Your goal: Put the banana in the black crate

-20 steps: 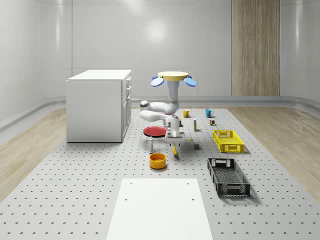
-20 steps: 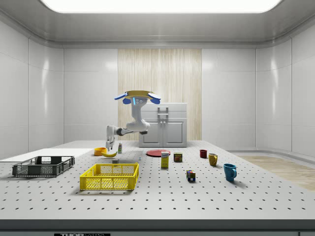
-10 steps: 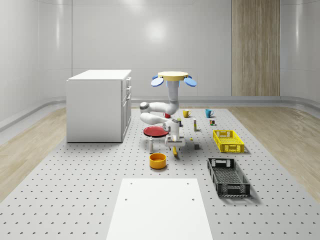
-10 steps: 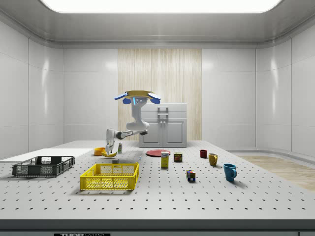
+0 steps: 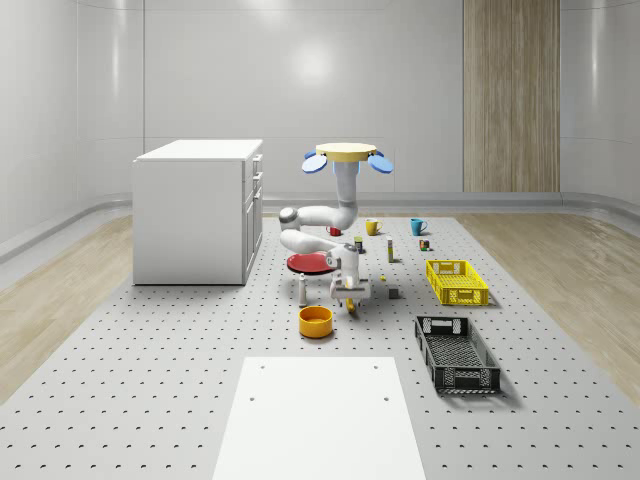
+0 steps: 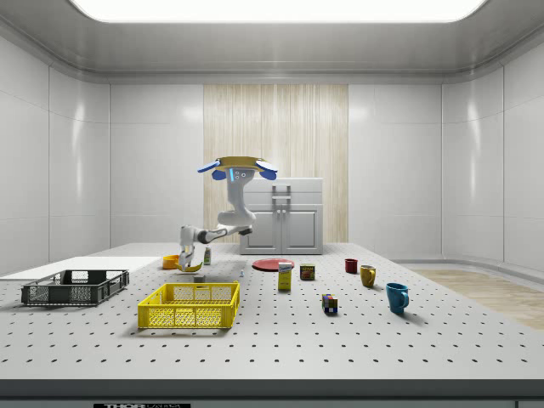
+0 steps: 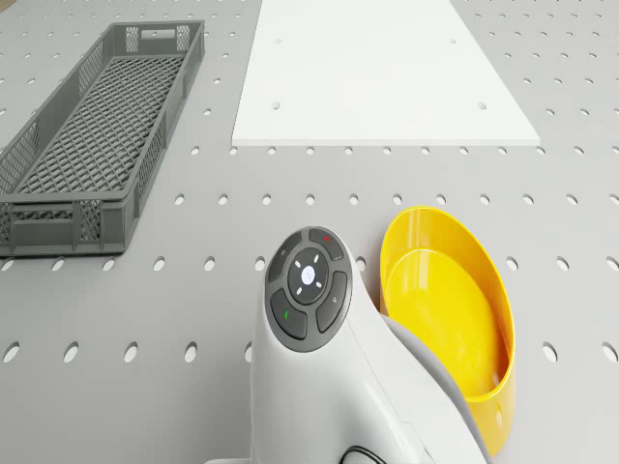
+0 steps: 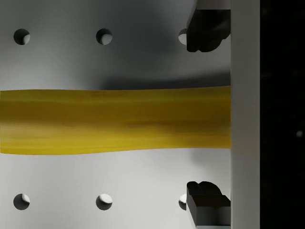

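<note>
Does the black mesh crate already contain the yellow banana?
No, the black mesh crate has nothing inside; the yellow banana lies on the perforated table between the open fingers.

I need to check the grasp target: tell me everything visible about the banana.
The banana is plain yellow with faint darker streaks, smooth-skinned, lying flat on the perforated table. In the wrist view it crosses the gap between the two dark fingertips, which stand apart on either side of it without touching. Its ends are hidden.

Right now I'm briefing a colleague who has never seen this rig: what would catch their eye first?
The drone hovering over the middle of the perforated table, arm bent down so the gripper sits right over the banana, fingers open on either side of it. Next, the black crate, nearer the whole-scene view's right, and the yellow bowl beside the banana.
</note>
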Tool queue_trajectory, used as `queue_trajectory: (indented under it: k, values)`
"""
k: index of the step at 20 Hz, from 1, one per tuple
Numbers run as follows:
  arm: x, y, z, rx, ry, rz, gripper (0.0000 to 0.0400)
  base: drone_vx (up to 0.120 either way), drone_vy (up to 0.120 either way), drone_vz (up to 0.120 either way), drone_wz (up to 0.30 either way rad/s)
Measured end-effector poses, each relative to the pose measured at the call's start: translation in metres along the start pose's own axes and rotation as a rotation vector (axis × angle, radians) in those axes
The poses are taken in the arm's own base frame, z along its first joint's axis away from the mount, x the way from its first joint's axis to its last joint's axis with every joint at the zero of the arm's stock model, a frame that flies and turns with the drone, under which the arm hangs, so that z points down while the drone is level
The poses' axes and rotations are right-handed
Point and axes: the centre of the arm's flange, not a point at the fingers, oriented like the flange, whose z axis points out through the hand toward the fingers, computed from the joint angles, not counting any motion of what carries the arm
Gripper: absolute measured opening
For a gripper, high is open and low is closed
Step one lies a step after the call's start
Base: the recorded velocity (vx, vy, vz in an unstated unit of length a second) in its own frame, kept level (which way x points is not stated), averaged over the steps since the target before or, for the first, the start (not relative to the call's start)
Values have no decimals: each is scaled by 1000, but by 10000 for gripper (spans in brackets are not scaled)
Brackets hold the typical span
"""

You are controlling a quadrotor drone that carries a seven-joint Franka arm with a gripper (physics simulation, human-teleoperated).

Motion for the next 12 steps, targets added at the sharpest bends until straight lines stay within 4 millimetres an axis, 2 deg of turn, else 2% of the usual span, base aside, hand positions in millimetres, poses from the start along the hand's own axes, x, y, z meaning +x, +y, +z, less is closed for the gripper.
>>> queue_trajectory:
  k: [7, 10, 12]
  values:
    - [2, -2, 7, 0, 0, 0, 400, 0, 0, 0, 0]
    - [2, -2, 9, 0, 0, 0, 279, 0, 0, 0, 0]
    - [2, -2, 9, 0, 0, 0, 228, 0, 0, 0, 0]
